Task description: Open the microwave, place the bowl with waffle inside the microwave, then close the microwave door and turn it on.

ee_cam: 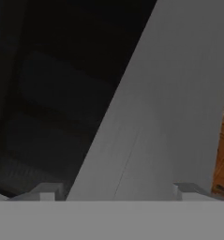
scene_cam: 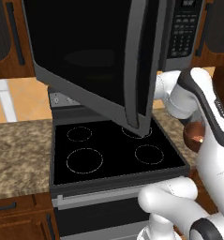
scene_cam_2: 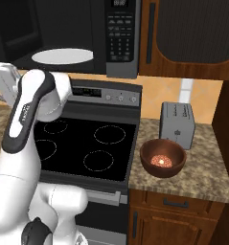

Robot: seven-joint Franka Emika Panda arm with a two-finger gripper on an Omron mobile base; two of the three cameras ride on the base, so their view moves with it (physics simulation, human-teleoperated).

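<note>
The microwave (scene_cam_2: 120, 38) hangs above the stove, and its white turntable (scene_cam_2: 62, 56) shows in the open cavity. The microwave door (scene_cam: 85, 61) is partly open, slanting out over the cooktop. In the hand view my gripper (ee_cam: 117, 191) is open, its fingertips (ee_cam: 47, 191) far apart, with the door's grey frame (ee_cam: 160, 117) between them. In the left base view the door hides the hand. The reddish-brown bowl (scene_cam_2: 163, 158) stands on the counter right of the stove. The waffle (scene_cam_2: 160, 160) lies in it, apart from the gripper.
A black cooktop (scene_cam_2: 82, 143) lies under the microwave. A small grey toaster (scene_cam_2: 177, 124) stands just behind the bowl. Speckled counter (scene_cam: 19, 150) runs left of the stove, and wooden cabinets (scene_cam_2: 188, 33) flank the microwave.
</note>
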